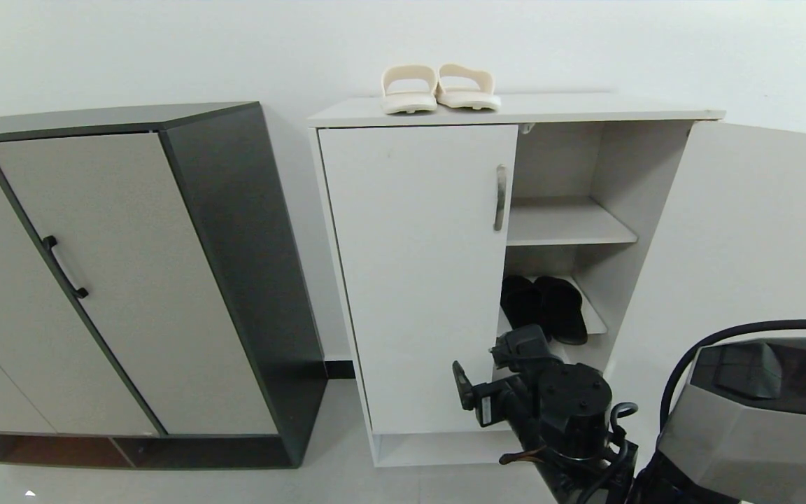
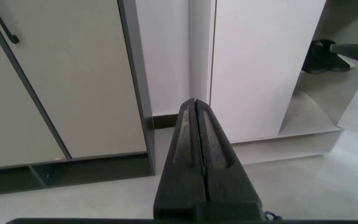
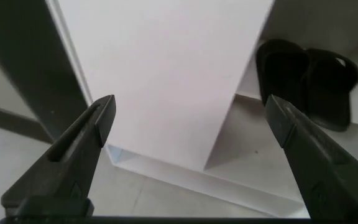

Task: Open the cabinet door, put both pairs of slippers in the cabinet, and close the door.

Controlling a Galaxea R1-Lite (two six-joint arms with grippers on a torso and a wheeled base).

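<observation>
The white cabinet (image 1: 585, 108) stands on the floor (image 1: 333, 476) with its left door (image 1: 417, 280) closed and its right compartment open. A metal handle (image 1: 499, 197) sits at that door's right edge. The beige slippers (image 1: 440, 89) lie side by side on the cabinet top, near its back edge and above the closed door. The black slippers (image 1: 546, 308) lie together inside the open compartment on the lower shelf (image 1: 595, 322), toward its left side; the upper shelf (image 1: 564, 224) is bare. The right pincer (image 1: 490, 367) is spread wide and hangs low in front of the cabinet, at the closed door's right edge, just below the black slippers and apart from them. The left pincer (image 2: 194, 107) is pressed together, gripping nothing, and faces the gap between the white cabinet and the dark cabinet (image 1: 235, 245) beside it.
</observation>
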